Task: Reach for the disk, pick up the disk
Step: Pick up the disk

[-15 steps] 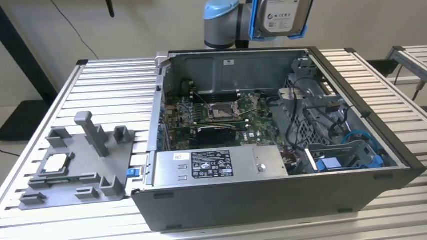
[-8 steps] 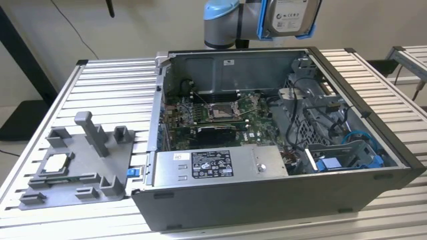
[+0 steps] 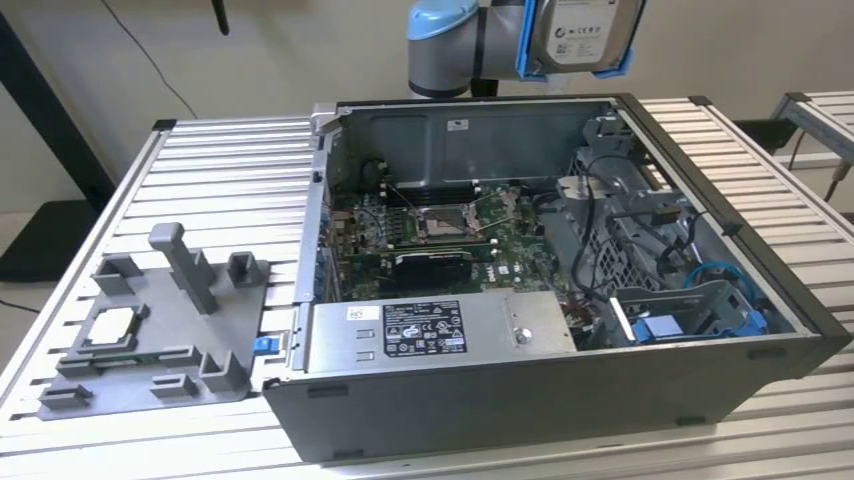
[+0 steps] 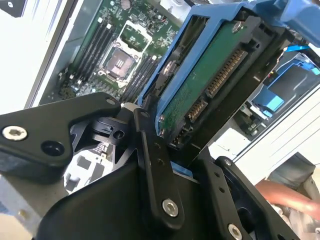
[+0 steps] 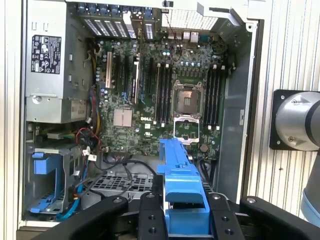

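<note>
On the exterior view's left, at about 8 o'clock, a grey fixture (image 3: 160, 330) sits on the slatted table (image 3: 227, 170), well apart from the work. The open case (image 3: 561, 290) fills the centre, its board (image 3: 441, 225) bare at the middle and the blue bay (image 3: 694, 310) at 4 o'clock with no drive showing in it. At 1 o'clock the disk (image 3: 583, 35) hangs upright above the case's far wall, clear of everything below. In the second wrist view the gripper (image 4: 167, 145) is clamped on the disk's (image 4: 200, 90) lower end, black fingers (image 4: 150, 150) pressing its blue bracket on both sides. I judge the reach finished and the pickup as good as done; what it needs now is a firm, steady hold so the drive does not slip.
</note>
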You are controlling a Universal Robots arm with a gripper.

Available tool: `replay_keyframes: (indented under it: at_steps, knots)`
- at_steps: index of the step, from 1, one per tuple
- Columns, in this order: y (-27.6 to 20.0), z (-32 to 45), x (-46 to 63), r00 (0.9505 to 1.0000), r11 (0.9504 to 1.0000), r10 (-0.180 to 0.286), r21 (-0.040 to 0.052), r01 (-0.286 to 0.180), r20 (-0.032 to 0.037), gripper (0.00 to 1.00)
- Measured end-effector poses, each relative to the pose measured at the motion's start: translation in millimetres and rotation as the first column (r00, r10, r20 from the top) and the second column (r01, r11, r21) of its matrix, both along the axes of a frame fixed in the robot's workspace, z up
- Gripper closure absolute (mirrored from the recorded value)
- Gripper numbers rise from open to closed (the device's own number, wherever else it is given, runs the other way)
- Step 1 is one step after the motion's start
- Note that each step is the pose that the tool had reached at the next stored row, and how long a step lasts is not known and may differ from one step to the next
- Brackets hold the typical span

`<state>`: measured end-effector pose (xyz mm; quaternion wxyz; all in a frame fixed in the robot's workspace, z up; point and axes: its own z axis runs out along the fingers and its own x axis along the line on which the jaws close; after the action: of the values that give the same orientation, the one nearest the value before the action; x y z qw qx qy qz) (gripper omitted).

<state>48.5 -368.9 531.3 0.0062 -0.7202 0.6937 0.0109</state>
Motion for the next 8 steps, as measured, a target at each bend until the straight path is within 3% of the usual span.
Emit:
replay_keyframes:
  at_steps: [6,8]
  knots:
    - [-0.2,0.0,0.4,1.0,1.0,0.0,-0.0001,0.0,-0.0001,1.0]
    - [-2.9,-0.2,1.8,1.0,1.0,0.0,-0.0001,0.0,-0.0002,1.0]
